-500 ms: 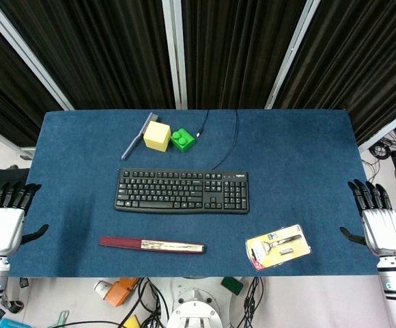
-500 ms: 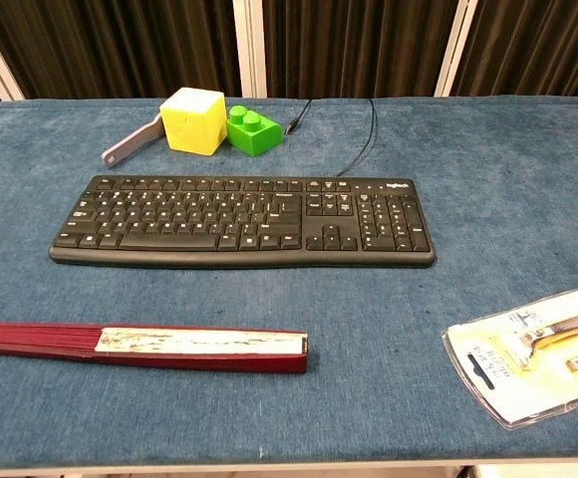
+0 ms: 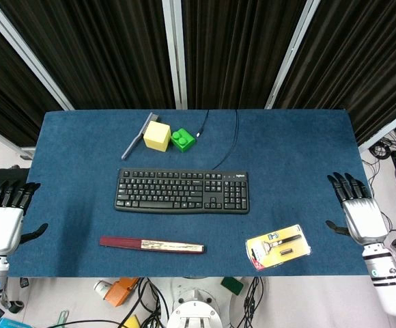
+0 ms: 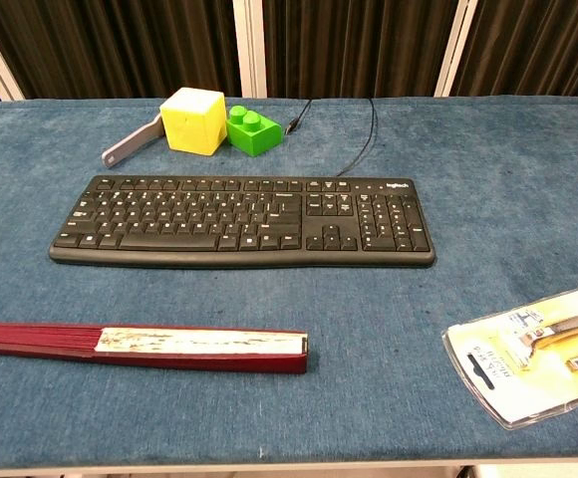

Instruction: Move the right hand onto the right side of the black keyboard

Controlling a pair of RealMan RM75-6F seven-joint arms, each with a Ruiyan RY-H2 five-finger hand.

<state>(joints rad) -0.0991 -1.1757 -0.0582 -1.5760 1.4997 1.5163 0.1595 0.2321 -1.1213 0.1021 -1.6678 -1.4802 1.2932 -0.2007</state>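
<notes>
At the table's right edge, the right hand (image 3: 359, 213) hovers with fingers spread, holding nothing, well apart from the black full-size computer keyboard (image 3: 181, 191) lying mid-table. Approach stage, I'd say: next it needs a leftward reach, settling over the number pad end.

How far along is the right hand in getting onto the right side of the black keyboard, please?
Barely begun. The right hand has shifted inward over the table's right edge, fingers apart and empty. The black keyboard lies untouched; the reach across and setting down on its right side remain.
</notes>
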